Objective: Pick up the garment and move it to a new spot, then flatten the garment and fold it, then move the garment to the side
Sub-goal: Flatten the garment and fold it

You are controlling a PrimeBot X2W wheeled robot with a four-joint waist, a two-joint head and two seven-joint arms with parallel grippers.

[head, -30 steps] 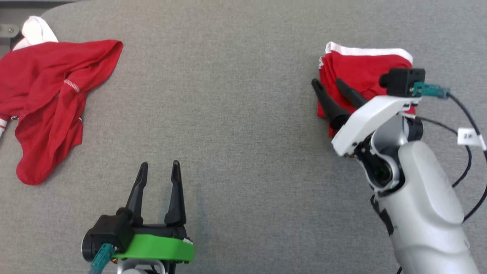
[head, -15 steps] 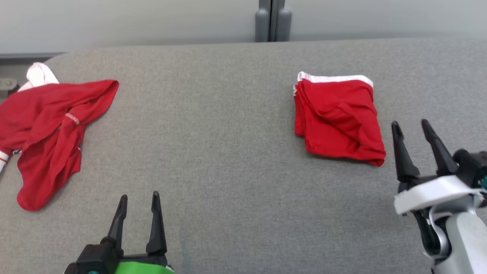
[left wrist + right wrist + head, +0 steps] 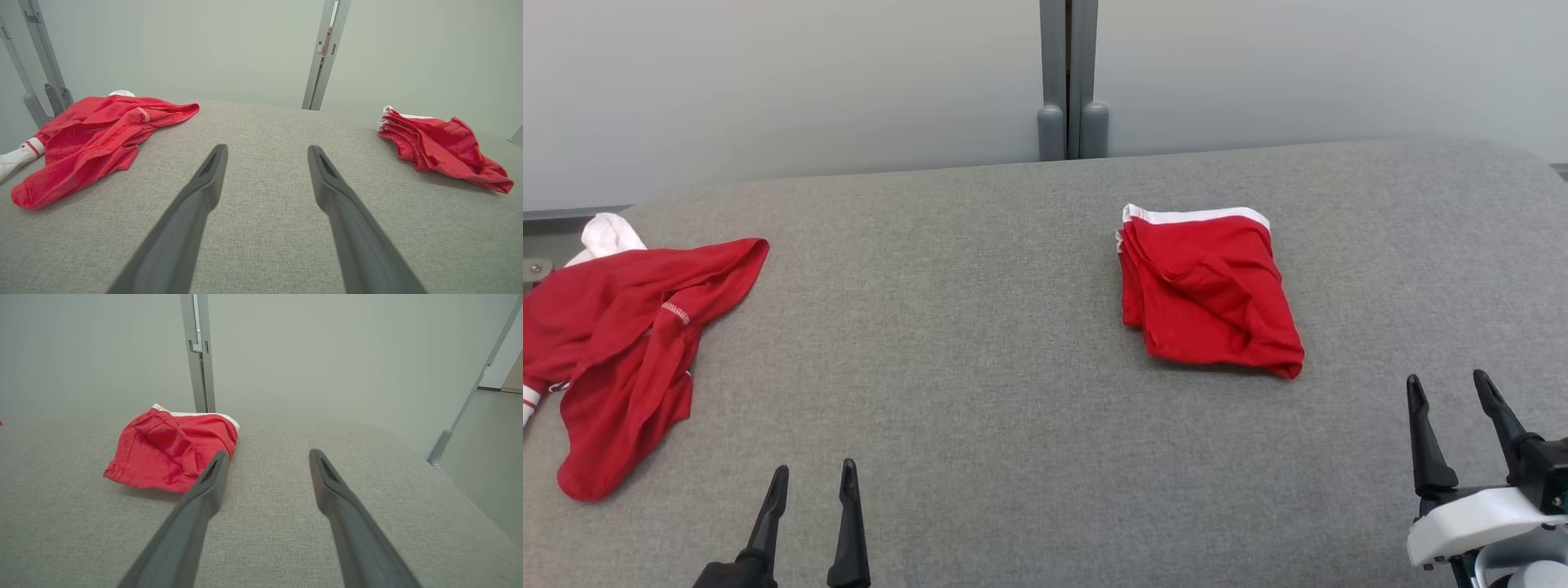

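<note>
The grey table [image 3: 1013,367] carries everything, with a pale wall and a grey post [image 3: 1068,82] behind its far edge.

The crumpled garment [image 3: 621,327] sprawls at the far left, red and bunched, and part of it hangs over the table's edge. It looks like unsorted stock, parked where it will not get in the way of the middle.

The folded garment [image 3: 1205,294] lies right of centre, well apart from the heap. It is a compact red stack with a white band along its far edge and its layers showing at the left side. From its tidy shape and its place off to the side, this piece seems finished, with the fold done and the shift made.

The right pincer [image 3: 1445,378] sits near the front right. It is spread wide with nothing in it, and it is close to the folded piece but clear of it. The left pincer [image 3: 814,472] is at the lower left, equally spread and empty, pointing at bare cloth between the two garments. Only the left one looks parked, and it is the better placed for the heap.

A small white piece [image 3: 605,237] peeks out behind the crumpled garment, but what it is cannot be told.
</note>
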